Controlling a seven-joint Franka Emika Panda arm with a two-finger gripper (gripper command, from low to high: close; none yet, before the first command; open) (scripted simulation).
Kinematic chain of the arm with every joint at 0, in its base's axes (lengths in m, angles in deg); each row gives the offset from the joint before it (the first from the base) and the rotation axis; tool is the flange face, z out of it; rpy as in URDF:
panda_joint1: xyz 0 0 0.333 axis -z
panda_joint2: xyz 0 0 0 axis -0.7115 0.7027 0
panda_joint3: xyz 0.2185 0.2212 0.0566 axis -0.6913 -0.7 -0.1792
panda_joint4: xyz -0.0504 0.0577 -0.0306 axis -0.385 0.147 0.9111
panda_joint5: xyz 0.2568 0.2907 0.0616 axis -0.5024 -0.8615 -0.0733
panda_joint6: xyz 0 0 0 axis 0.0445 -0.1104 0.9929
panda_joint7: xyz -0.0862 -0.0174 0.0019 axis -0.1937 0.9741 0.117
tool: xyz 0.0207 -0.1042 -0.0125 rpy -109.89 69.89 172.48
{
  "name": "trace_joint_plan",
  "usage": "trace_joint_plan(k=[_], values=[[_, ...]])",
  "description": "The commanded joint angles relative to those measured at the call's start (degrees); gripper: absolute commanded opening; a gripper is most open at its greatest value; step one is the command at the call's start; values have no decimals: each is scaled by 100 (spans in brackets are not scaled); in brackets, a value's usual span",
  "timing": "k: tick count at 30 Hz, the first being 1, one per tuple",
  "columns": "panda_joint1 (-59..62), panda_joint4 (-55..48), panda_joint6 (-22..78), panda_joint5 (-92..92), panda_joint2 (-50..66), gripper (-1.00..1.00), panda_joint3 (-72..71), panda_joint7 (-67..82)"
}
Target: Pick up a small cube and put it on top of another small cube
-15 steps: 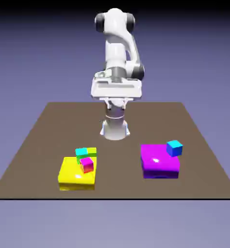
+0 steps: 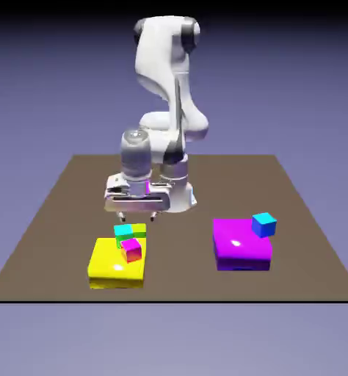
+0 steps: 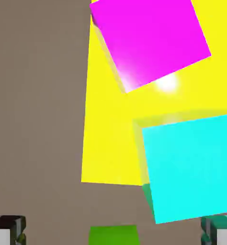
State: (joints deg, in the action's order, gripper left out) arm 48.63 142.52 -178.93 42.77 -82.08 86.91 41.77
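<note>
Gripper (image 2: 138,217) above partly cropped green cube (image 3: 114,235)

From my remote station I record a magenta-pink cube (image 2: 131,250), a cyan-topped cube (image 2: 123,236) with green sides, a lime-topped green cube (image 2: 139,230), a plain yellow block (image 2: 117,263), a purple block (image 2: 241,244) and a blue cube (image 2: 263,225) with a lighter top.

Another cube (image 2: 131,251) on block (image 2: 107,258); cube (image 2: 139,230) behind
</note>
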Motion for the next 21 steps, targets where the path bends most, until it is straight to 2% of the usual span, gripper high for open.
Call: trace_joint_plan(k=[1,3,10,11,18,21], values=[[43,207,-83,160,169,0,-140,-111],[77,276,-126,206,211,0,-194,-152],[258,365,-1576,181,1571,0,-268,-144],[258,365,-1576,181,1571,-100,-268,-144],[93,284,-249,204,326,-100,-200,-151],[128,196,-82,60,57,-100,13,-105]])
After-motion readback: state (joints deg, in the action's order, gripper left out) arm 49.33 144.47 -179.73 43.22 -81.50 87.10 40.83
